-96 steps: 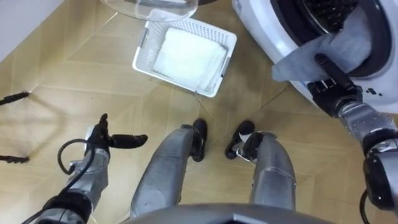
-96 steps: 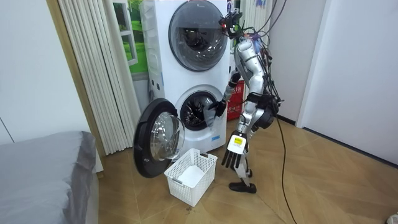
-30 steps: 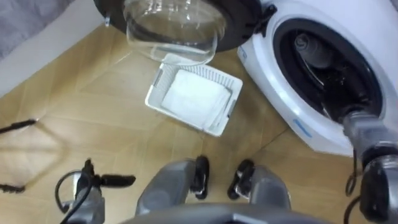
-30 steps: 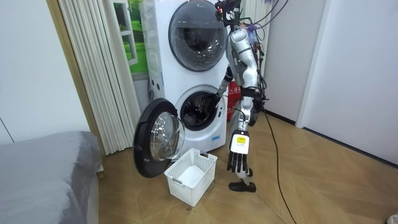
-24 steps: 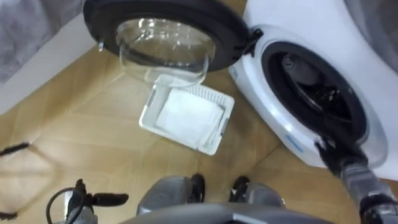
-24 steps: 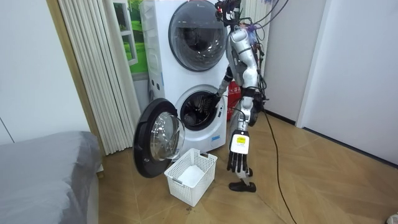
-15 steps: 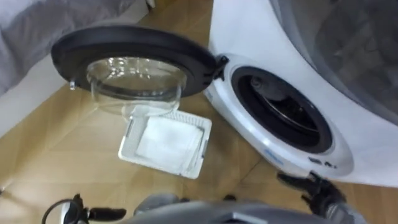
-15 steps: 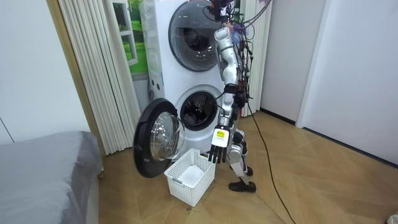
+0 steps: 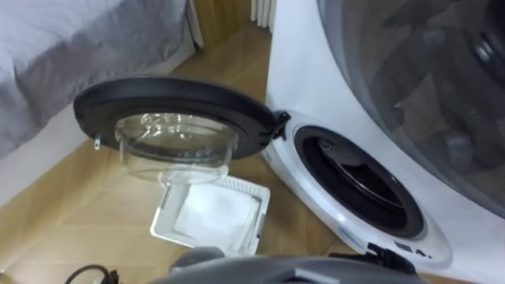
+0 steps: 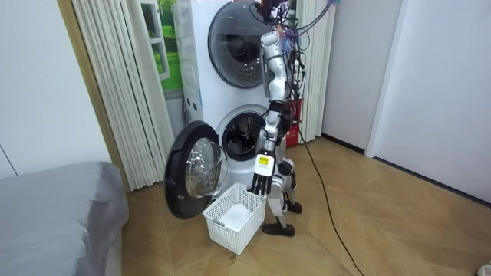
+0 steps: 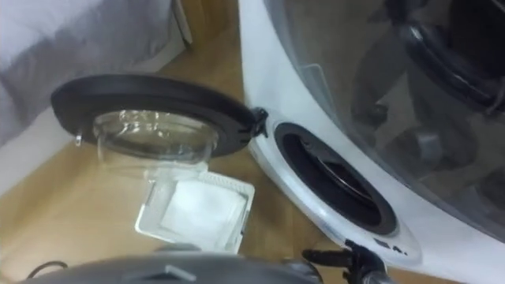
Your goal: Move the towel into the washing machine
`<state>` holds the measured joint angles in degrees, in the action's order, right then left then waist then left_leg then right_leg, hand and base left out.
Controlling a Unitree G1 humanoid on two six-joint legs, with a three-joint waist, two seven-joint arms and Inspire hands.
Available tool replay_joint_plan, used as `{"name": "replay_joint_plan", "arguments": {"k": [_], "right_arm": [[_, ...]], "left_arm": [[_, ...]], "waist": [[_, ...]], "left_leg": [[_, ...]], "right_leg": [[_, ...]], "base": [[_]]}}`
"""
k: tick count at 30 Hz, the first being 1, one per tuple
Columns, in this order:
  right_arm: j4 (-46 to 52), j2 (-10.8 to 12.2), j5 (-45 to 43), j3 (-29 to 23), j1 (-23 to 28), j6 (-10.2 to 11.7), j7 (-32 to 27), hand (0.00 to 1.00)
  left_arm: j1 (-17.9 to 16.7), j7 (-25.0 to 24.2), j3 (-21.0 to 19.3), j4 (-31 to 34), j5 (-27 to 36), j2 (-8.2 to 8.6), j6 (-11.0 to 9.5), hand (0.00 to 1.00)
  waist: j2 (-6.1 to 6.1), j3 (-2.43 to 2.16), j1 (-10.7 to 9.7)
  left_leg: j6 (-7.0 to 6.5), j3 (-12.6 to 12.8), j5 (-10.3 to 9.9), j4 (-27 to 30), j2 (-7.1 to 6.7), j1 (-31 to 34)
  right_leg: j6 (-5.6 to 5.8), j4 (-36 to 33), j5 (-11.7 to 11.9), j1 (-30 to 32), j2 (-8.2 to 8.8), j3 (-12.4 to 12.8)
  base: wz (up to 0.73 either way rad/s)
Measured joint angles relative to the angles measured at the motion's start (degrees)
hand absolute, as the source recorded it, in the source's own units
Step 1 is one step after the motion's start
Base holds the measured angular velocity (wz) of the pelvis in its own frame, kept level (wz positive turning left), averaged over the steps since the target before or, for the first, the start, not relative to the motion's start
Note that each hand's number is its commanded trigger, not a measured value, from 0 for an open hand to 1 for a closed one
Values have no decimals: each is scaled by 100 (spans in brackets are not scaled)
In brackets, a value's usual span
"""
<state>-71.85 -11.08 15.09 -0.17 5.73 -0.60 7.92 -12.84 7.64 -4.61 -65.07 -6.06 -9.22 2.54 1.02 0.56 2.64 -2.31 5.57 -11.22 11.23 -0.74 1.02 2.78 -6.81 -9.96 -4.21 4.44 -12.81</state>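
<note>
The lower washing machine (image 9: 296, 102) has its round door (image 9: 170, 102) swung wide to my left, and the dark drum opening (image 9: 359, 189) is in plain sight. A white folded towel (image 9: 217, 217) lies in the white slatted basket (image 9: 162, 225) on the floor under the door. My right hand (image 9: 372, 254) shows at the bottom edge below the drum, fingers straight, holding nothing. In the room view I stand upright before the machine, and my left hand (image 10: 259, 182) hangs open above the basket (image 10: 234, 218).
A second machine (image 9: 426, 79) with a shut glass door is stacked above the lower one. A grey bed (image 9: 71, 55) lies at the left beyond a strip of wooden floor. Curtains (image 10: 115, 84) hang beside the machines.
My right arm has come out of the drum and is now at the view's bottom edge. I have straightened and stepped toward the basket; the eye view has lifted with me.
</note>
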Motion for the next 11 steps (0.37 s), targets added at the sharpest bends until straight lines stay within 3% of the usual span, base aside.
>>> {"name": "replay_joint_plan", "arguments": {"k": [3, 7, 11], "right_arm": [[-3, 6, -15, -7, -10, -51, 49, 0], [-11, 33, -13, 19, -83, -222, 34, 0], [-8, 43, -12, 20, -107, -323, 35, 0]], "left_arm": [[63, -116, -89, -9, -88, 16, 111, 0], [111, -163, -88, -22, -46, 27, 282, 0], [115, -166, -97, -14, -39, 32, 382, 0]], "waist": [[-1, 4, -93], [62, 20, -84], [106, 0, -92]], "left_leg": [[115, 11, -74, -9, 30, -125], [102, 33, -103, 9, 43, -204], [99, 56, -111, 12, 82, -237]], "right_leg": [[-44, -3, -37, -74, -53, 8], [-61, -95, -69, -88, -64, 95], [-65, -97, -71, -100, -68, 131]], "base": [[-2], [-9], [-5]]}}
